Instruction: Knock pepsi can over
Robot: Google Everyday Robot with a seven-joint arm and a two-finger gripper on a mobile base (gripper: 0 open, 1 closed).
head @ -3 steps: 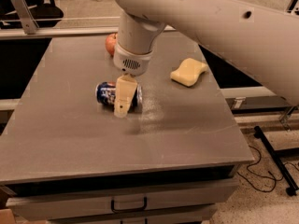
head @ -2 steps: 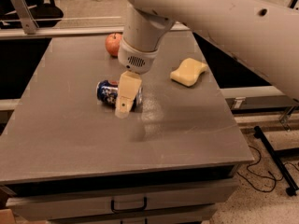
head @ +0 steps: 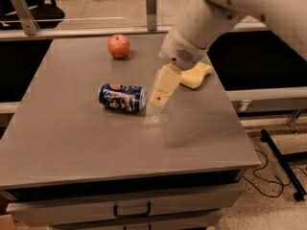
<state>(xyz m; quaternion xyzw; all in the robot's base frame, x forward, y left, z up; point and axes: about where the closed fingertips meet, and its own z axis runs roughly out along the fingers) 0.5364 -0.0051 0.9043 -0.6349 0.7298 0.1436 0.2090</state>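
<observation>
Plainly, the pepsi can (head: 122, 97) lies on its side on the grey table (head: 96, 143), a little left of the table's middle, its length running left to right. Its wall is dark blue with red and white logo patches, but no lettering on it can be read. The paler, silvery end faces right, and whether that end is opened cannot be told.

Just right of the can is the gripper (head: 158, 99), a tan wedge slanting down and to the left from the white arm (head: 201, 23), which comes in from the upper right. Its fingers (head: 165, 83) are wide open and hold nothing. The tip is just beside the can's right end and does not touch the can; whether it touches the table cannot be told.

Far on the table, left of the arm, a red-and-yellow apple (head: 118, 45) stands well apart from the can. A pale yellow sponge-like block (head: 196, 75) lies on the right side of the table, partly hidden behind the gripper's base.

Under the near edge of the table a drawer (head: 124, 207) with a dark handle is shut, so its contents are hidden. On the speckled floor at the right lie a black cable (head: 268, 176) and the black leg of a stand (head: 283, 169)
</observation>
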